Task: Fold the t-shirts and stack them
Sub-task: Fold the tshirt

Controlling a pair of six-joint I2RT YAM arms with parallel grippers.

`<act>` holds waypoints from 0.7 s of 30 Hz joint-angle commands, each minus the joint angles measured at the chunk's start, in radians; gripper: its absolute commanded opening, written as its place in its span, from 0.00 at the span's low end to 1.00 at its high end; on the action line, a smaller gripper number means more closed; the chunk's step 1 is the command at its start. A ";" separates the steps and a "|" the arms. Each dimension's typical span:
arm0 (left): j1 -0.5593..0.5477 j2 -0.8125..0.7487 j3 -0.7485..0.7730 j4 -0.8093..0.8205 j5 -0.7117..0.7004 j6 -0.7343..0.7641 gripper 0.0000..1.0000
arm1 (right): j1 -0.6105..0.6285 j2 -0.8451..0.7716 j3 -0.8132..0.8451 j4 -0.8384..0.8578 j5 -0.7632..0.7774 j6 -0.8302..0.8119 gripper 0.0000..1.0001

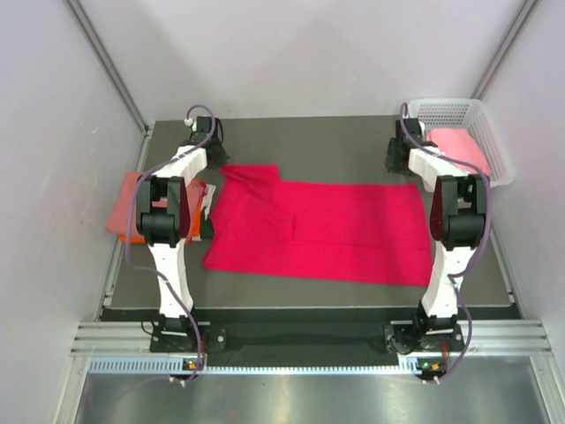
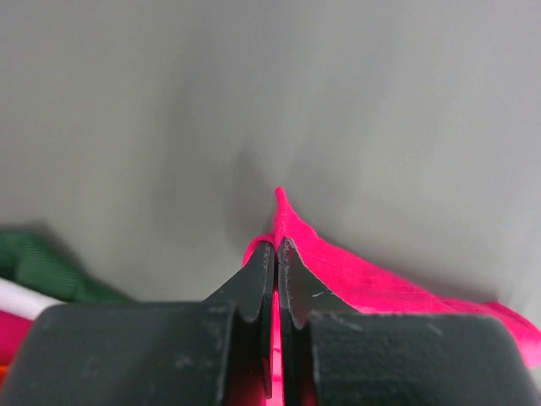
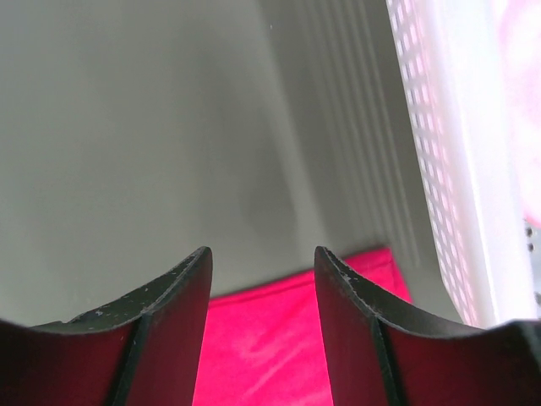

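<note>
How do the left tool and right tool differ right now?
The left tool is shut, pinching an edge of the red shirt; the right tool is open and holds nothing. The left tool touches the cloth; the right tool hovers over the shirt's corner beside the white basket. Both are dark.

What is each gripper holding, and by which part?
Left gripper pinches the crimson-pink t-shirt by a raised point of cloth at its edge. Right gripper stands open, holding nothing.

Across the middle of the counter (image 1: 335,141) a spread t-shirt (image 1: 327,231), at its left edge stacked t-shirts (image 1: 124,208), at upper right a basket (image 1: 450,110) holding another t-shirt (image 1: 459,146)
</note>
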 commanded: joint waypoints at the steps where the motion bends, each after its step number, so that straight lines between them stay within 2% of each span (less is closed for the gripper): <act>1: 0.012 -0.065 -0.007 0.045 -0.066 -0.006 0.00 | 0.010 0.050 0.078 -0.027 0.050 -0.001 0.51; 8: 0.049 -0.091 -0.018 0.026 -0.129 -0.029 0.00 | 0.012 0.038 0.046 -0.010 0.073 0.016 0.51; 21: 0.051 -0.075 -0.021 0.062 -0.033 -0.034 0.00 | 0.009 0.071 0.065 -0.028 0.096 0.008 0.50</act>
